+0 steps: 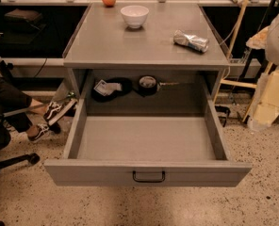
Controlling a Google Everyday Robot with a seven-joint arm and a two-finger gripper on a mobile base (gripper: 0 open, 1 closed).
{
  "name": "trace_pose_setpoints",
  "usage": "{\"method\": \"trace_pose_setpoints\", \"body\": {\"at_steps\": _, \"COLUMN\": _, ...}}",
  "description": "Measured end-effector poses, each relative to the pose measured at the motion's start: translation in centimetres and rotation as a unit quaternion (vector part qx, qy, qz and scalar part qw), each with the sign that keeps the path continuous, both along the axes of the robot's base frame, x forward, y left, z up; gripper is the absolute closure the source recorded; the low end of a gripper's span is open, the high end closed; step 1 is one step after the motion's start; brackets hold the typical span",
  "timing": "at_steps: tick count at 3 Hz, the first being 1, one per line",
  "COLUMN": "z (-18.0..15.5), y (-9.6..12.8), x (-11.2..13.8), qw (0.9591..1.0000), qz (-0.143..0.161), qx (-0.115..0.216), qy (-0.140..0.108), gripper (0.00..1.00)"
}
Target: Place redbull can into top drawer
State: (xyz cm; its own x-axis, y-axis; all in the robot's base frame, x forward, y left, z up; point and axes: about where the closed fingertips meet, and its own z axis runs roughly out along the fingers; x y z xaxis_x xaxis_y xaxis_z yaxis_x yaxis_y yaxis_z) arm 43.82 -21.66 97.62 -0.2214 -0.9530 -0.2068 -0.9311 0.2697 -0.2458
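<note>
Grasp can (191, 41) across its narrow body at bench (125, 46) right, lift clear, lower into open drawer (146, 140) middle. Cannot make out gripper; cannot tell jaws' state.

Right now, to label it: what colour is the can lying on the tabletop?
The redbull can is silver with blue patches, camera view.

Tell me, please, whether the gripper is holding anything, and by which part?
Cannot tell the state of the gripper's jaws, or whether they hold anything; the redbull can lies untouched on its side on the cabinet top.
</note>
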Motion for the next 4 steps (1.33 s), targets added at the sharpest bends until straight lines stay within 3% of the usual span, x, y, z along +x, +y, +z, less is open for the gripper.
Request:
{"method": "trace_pose_setpoints", "body": {"at_steps": 2, "z": 0.4, "y": -0.2, "x": 1.1, "qw": 0.9999, "qz": 0.007, "qx": 0.009, "qy": -0.007, "gripper": 0.0}}
{"method": "trace_pose_setpoints", "body": {"at_steps": 3, "z": -0.1, "y": -1.6, "x": 5.5, "qw": 0.9997, "qz": 0.018, "qx": 0.016, "qy": -0.002, "gripper": 0.0}}
{"method": "trace_pose_setpoints", "body": {"at_steps": 4, "z": -2.3, "y": -1.8, "x": 12.3, "qw": 0.9984, "qz": 0.04, "qx": 0.036, "qy": 0.016, "gripper": 0.0}}
